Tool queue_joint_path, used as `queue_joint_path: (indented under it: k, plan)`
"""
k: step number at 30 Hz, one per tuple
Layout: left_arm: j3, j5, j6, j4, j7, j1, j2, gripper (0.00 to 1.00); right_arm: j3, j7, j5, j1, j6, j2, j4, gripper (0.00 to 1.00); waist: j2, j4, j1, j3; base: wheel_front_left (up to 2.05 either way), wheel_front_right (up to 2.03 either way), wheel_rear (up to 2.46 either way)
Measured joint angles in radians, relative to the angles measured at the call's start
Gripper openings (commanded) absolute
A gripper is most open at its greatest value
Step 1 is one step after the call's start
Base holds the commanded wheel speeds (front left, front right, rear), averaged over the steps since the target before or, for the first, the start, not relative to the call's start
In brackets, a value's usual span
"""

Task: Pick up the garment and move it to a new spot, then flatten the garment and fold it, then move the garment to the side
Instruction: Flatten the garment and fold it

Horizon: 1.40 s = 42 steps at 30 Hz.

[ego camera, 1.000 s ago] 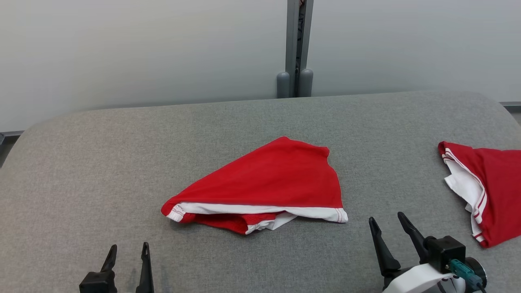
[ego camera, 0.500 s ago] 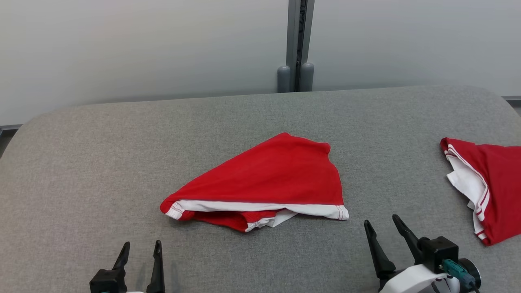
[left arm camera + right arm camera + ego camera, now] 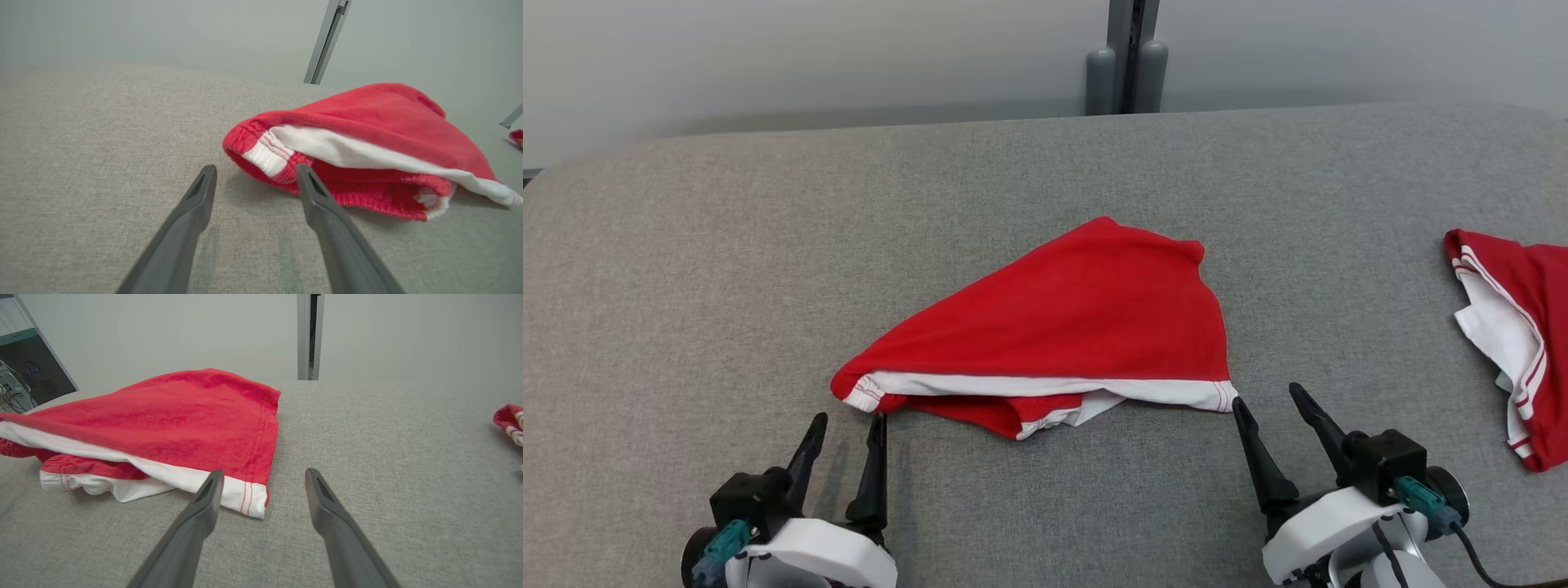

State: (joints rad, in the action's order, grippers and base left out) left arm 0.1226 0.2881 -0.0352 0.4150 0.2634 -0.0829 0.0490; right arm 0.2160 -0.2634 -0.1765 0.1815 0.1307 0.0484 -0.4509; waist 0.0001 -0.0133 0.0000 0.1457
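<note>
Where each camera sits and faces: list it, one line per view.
Head view: on the head, looking forward and down at the red garment on the grey table; left gripper and right gripper at bottom.
Left wrist view: on the left wrist, low, facing the garment's banded end; own two fingers.
Right wrist view: on the right wrist, facing its white-hemmed corner; own two fingers.
Shared: all three show the garment.

1. Second red garment point(image 3: 1523, 327), head view, 3 o'clock: cut by the edge, full extent unknown.
2. Garment point(image 3: 1062, 327): lower layers tucked beneath its top red fold; I cannot tell how they lie underneath.
3. My left gripper point(image 3: 849, 418), 7 o'clock, and my right gripper point(image 3: 1266, 394), 5 o'clock: wrists cut by the bottom edge.
4. Post point(image 3: 1127, 57), 12 o'clock: top cut off.
5. Dark recess point(image 3: 28, 379), right wrist view, 10 o'clock: contents blurred, unidentifiable.
</note>
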Motion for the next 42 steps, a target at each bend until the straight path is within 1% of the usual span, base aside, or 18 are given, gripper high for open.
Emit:
queue_joint_path:
  k: [5,8,20,21,22,23,24,28,32,38,40,42]
  plan:
    - [0.014,0.066,-0.033,0.000,0.000,-0.026,0.000,1.00,0.000,0.000,0.007,0.015,0.000,0.000,0.001,1.00,0.0000,-0.004,0.0000,0.032,0.00,0.00,0.00]
    - [0.015,0.110,-0.044,0.001,0.000,-0.030,0.001,1.00,-0.001,0.000,0.009,0.018,0.000,0.000,0.001,1.00,0.0000,-0.008,-0.0001,0.044,0.00,0.00,0.00]
    - [0.011,0.161,-0.071,-0.005,0.000,-0.051,0.000,1.00,-0.002,0.000,0.018,0.035,0.000,0.000,0.001,1.00,0.0000,-0.023,0.0000,0.071,0.00,0.00,0.00]
    - [0.011,0.169,-0.072,-0.007,0.000,-0.051,0.000,0.97,-0.003,0.000,0.018,0.035,0.000,0.000,0.002,1.00,0.0000,-0.025,0.0000,0.073,0.00,0.00,0.00]
    - [0.011,0.178,-0.074,-0.008,0.000,-0.053,-0.001,0.51,-0.003,0.000,0.018,0.036,0.000,0.000,0.004,1.00,0.0000,-0.026,0.0000,0.075,0.00,0.00,0.00]
    - [0.010,0.181,-0.074,-0.010,0.000,-0.055,0.000,0.31,-0.004,0.000,0.018,0.037,0.000,0.000,0.005,1.00,0.0000,-0.027,0.0000,0.078,0.00,0.00,0.00]
    - [0.009,0.181,-0.076,-0.013,0.000,-0.059,0.000,0.00,-0.005,0.000,0.018,0.039,0.000,0.000,0.005,1.00,-0.0001,-0.028,-0.0001,0.080,0.00,0.00,0.00]
    - [-0.002,0.170,-0.077,-0.032,0.000,-0.066,-0.001,0.00,-0.002,0.000,0.007,0.040,0.000,0.000,0.005,1.00,0.0000,-0.025,0.0000,0.087,0.00,0.00,0.00]
    - [-0.005,0.153,-0.077,-0.041,0.000,-0.066,0.000,0.00,0.026,0.000,-0.018,0.051,0.000,0.000,-0.012,1.00,0.0000,-0.015,0.0000,0.092,0.00,0.00,0.00]
    - [0.002,0.143,-0.078,-0.037,0.000,-0.068,0.000,0.00,0.061,0.000,-0.058,0.079,0.000,0.000,-0.063,1.00,0.0000,0.000,0.0000,0.102,0.00,0.00,0.00]
    - [0.006,0.141,-0.078,-0.038,0.000,-0.071,0.000,0.00,0.067,0.000,-0.062,0.093,0.000,0.000,-0.085,0.91,0.0000,0.005,0.0000,0.106,0.00,0.00,0.00]
    - [0.011,0.137,-0.078,-0.038,0.000,-0.074,0.000,0.00,0.077,0.000,-0.066,0.108,0.000,0.000,-0.109,0.75,0.0000,0.008,0.0000,0.110,0.00,0.00,0.00]
